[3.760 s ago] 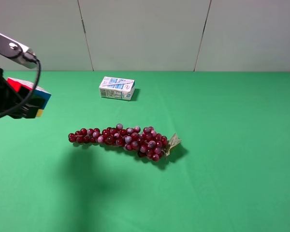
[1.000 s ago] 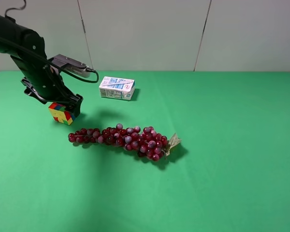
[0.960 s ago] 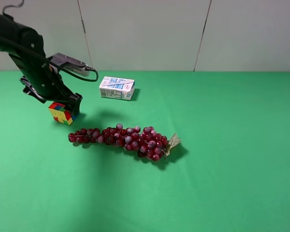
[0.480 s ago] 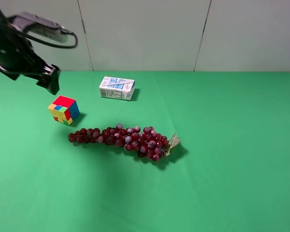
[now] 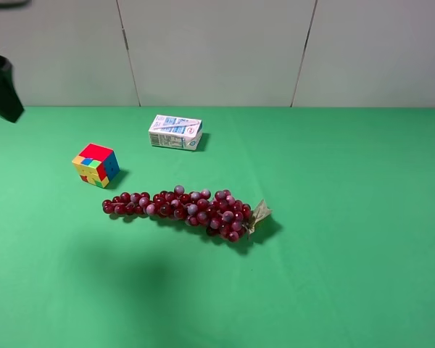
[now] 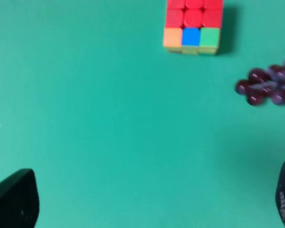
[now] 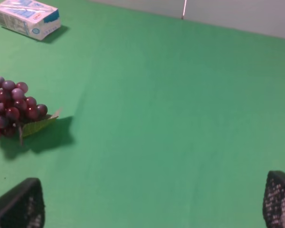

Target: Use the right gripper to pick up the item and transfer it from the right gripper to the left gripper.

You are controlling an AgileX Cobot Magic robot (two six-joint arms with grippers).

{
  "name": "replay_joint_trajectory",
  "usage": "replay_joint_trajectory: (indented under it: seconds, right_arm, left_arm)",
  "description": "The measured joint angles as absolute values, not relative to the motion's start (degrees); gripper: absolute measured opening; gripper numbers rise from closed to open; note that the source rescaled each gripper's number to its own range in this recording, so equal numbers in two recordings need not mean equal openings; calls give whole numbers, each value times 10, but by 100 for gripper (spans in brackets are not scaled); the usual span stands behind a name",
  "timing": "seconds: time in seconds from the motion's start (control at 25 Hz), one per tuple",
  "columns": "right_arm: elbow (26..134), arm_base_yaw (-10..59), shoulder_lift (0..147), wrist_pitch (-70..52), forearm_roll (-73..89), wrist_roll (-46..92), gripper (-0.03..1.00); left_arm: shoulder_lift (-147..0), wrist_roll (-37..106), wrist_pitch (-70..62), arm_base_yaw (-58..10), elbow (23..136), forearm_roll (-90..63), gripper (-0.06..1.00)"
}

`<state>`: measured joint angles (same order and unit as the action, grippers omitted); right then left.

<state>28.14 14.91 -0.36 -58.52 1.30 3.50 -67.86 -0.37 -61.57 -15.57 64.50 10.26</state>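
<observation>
The item, a small puzzle cube (image 5: 96,164) with a red top, rests on the green table left of centre, free of both grippers. In the left wrist view the cube (image 6: 194,26) lies well ahead of my left gripper (image 6: 149,204), whose jaws stand wide open and empty. In the exterior view only a black finger (image 5: 1,88) of that gripper shows, high at the far left edge. My right gripper (image 7: 149,206) is open over bare cloth with nothing between its fingers, and it is out of the exterior view.
A bunch of red grapes (image 5: 181,210) lies across the middle of the table, just right of the cube. A white-blue carton (image 5: 175,132) sits behind it near the back wall. The green table (image 5: 348,217) stretches to the right.
My left gripper set the cube on the table, let go of it, then rose and drew back to the far left. Cube, grapes and carton stay put.
</observation>
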Motion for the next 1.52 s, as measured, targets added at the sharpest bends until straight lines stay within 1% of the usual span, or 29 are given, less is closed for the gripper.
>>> replay_joint_trajectory:
  seconds: [0.24, 0.6, 0.88, 1.2, 1.32, 1.52]
  right_arm:
    - [281, 149, -4, -585, 13, 35, 100]
    - [281, 149, -4, -585, 13, 35, 100]
    - [281, 149, -4, -584, 13, 35, 100]
    - [281, 149, -4, -584, 13, 35, 100]
    - [281, 149, -4, -584, 14, 35, 100]
    - [281, 149, -4, -584, 15, 35, 100]
  left_arm:
    - [-546, -6, -647, -156, 624, 62, 100]
    - [-297, -14, -654, -156, 465, 49, 100]
    - [-147, -19, -662, -156, 369, 45, 100]
    - [-110, -17, -650, -147, 318, 11, 100]
    - [-110, 0, -623, -124, 291, 5, 100]
    - [-109, 29, -608, -57, 285, -10, 100]
